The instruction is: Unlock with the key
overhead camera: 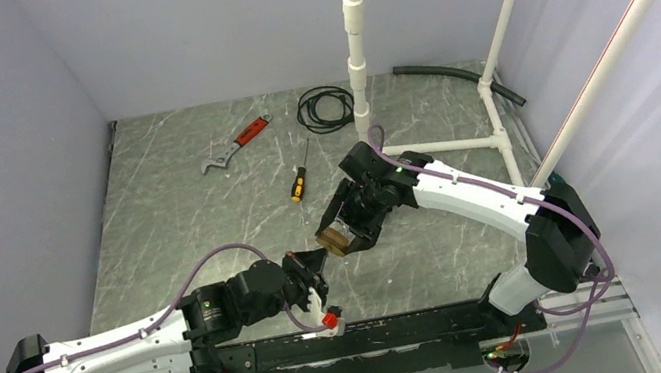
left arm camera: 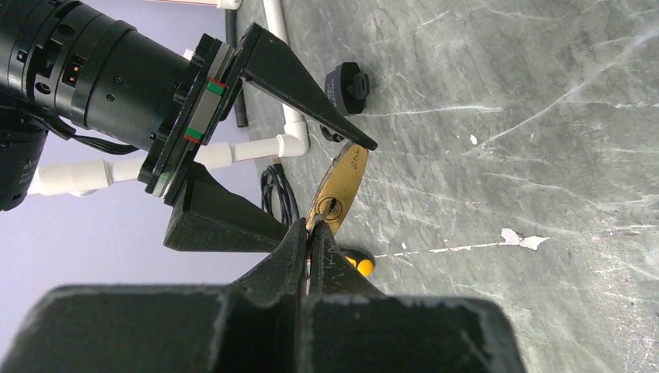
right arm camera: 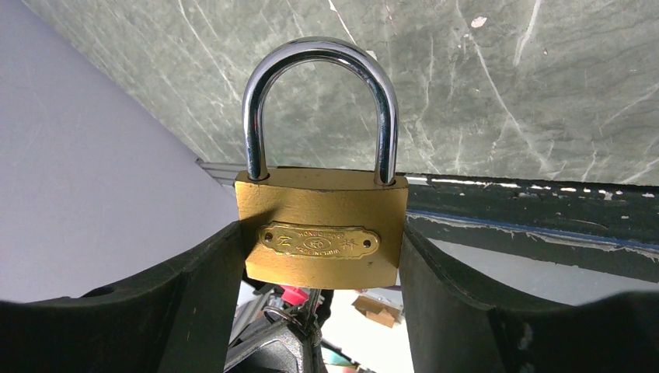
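While the right gripper (right arm camera: 324, 241) clasps a brass padlock (right arm camera: 322, 203) (shackle shut), we see the left gripper (left arm camera: 311, 228) pinching a metal key (right arm camera: 311, 304).

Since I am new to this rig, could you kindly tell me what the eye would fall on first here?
The brass padlock, its chrome shackle closed, stands out, clamped by the right gripper near the table's middle. The shut left gripper points at the keyhole in its base. Farther back, a red-handled wrench and a screwdriver lie on the marbled table.
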Robot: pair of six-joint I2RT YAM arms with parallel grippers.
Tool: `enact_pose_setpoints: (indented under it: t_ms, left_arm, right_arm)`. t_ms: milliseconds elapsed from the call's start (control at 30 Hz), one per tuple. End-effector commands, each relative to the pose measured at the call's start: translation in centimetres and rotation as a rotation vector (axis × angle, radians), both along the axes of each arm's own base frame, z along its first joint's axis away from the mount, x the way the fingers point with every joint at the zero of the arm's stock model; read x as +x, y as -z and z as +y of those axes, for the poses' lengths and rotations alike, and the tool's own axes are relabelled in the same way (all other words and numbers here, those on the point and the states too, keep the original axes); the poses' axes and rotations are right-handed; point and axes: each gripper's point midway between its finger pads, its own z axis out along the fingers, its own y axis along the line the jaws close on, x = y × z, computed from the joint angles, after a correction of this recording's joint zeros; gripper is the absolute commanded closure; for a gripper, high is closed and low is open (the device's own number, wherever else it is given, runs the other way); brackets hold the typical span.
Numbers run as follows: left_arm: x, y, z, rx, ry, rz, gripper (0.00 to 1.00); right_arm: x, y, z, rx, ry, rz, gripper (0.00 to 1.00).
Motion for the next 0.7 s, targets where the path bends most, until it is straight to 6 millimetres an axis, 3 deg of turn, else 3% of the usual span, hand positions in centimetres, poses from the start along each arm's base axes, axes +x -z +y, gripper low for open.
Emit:
enact_pose_setpoints:
  t_ms: [0,667]
  left_arm:
    - [0.0,-0.3,-0.6,-0.020,0.016,-0.026,1.00]
    - [0.7,0.2,0.1,0.026,-0.001,-0.117,1.00]
  right_arm:
    - [0.2,-3.4,1.8,0.120,-0.024,-0.041,1.00]
    - [-0.1,-5.1,2.3,0.167,-0.027,-0.041,1.00]
